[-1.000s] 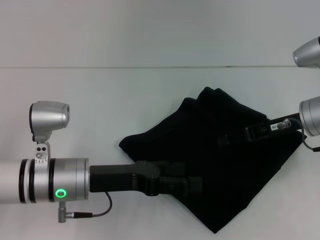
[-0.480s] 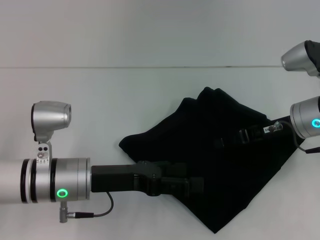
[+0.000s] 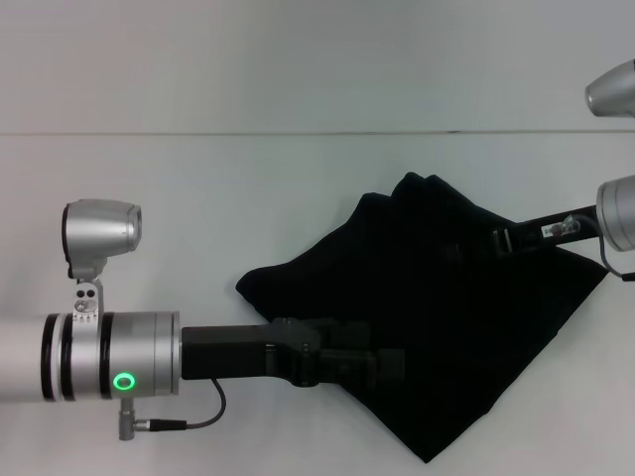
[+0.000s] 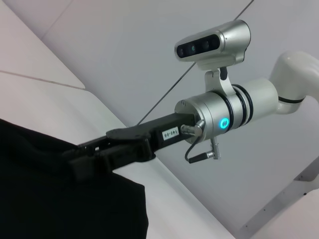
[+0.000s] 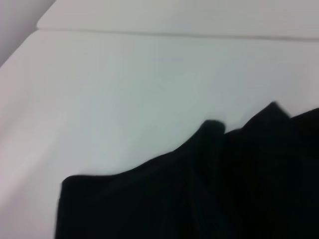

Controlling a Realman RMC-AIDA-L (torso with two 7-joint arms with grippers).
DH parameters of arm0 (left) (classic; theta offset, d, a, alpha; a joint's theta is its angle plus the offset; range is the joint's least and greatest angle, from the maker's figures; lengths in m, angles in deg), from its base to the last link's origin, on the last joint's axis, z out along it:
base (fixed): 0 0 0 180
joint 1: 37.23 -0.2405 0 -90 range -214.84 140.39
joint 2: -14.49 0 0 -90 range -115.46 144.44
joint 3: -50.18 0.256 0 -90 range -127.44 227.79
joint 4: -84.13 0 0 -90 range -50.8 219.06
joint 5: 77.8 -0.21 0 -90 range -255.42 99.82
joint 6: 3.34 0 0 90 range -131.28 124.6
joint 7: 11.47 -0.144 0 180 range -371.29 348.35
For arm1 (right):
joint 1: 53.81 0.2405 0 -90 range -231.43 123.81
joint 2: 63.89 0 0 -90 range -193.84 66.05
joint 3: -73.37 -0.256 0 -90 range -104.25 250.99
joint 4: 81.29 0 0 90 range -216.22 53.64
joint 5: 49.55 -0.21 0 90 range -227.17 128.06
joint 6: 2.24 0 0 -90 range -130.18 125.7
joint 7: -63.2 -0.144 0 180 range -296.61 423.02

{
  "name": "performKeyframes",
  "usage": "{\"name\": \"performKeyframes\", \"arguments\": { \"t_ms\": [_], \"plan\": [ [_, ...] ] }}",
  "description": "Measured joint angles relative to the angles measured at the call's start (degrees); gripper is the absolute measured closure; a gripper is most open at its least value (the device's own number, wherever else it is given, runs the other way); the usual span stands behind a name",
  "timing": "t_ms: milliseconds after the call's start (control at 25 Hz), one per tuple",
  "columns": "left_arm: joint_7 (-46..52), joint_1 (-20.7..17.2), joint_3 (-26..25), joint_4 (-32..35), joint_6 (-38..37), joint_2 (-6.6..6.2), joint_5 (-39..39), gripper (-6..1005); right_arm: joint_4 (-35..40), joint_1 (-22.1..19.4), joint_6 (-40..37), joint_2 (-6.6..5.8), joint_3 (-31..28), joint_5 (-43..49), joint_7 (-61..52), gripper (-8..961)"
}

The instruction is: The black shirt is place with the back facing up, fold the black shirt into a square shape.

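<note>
Withdrawing rightward, right gripper (image 3: 466,248) is hovering over soft, limp black fabric shirt (image 3: 437,317); left gripper (image 3: 392,367) is hovering above its near edge; neither pincer's opening is discernible. Corners look best for gripping.

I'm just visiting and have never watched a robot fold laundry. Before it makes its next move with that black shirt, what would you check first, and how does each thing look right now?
1. Black shirt lies fully on the table: ok.
2. Shirt already folded into a square: not ok; it is a rumpled, diamond-like heap with uneven edges.
3. Left gripper at the cloth: ok, it is over the shirt's near edge.
4. Right gripper at the cloth: ok, it reaches over the shirt's far right side.
5. Whether either set of jaws actually grips fabric: cannot tell, black on black.
6. Grippers apart from each other: ok.
</note>
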Motion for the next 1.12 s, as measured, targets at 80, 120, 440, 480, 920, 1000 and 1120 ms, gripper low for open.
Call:
{"name": "performKeyframes", "arguments": {
  "t_ms": [80, 120, 440, 480, 920, 1000, 1120],
  "plan": [
    [0.0, 0.1, 0.0, 0.0, 0.0, 0.00, 0.0, 94, -0.2, 0.0, 1.1, -0.19, 0.0, 0.2, -0.2, 399],
    [0.0, 0.1, -0.1, 0.0, 0.0, 0.00, 0.0, 94, -0.4, 0.0, 1.6, -0.23, 0.1, 0.3, -0.2, 399],
    [0.1, 0.4, 0.1, 0.0, 0.7, 0.00, 0.0, 97, -1.8, 0.2, 4.0, 0.26, 0.4, 1.3, -0.3, 400],
    [0.1, 0.5, 0.1, 0.0, 0.7, 0.00, 0.0, 98, -2.1, 0.2, 4.2, 0.27, 0.4, 1.3, -0.3, 400],
    [0.2, 0.9, 0.2, 0.0, 0.8, -0.17, -0.1, 102, -4.1, 0.1, 5.8, 0.60, 0.5, 1.3, -0.1, 401],
    [0.2, 1.0, 0.2, 0.0, 0.8, -0.18, -0.1, 103, -4.6, 0.1, 6.5, 0.61, 0.5, 1.3, 0.1, 402],
    [0.3, 1.0, 0.2, 0.0, 0.8, -0.18, -0.1, 104, -5.4, 0.1, 7.4, 0.66, 0.5, 1.3, 0.3, 402]
  ]
}}
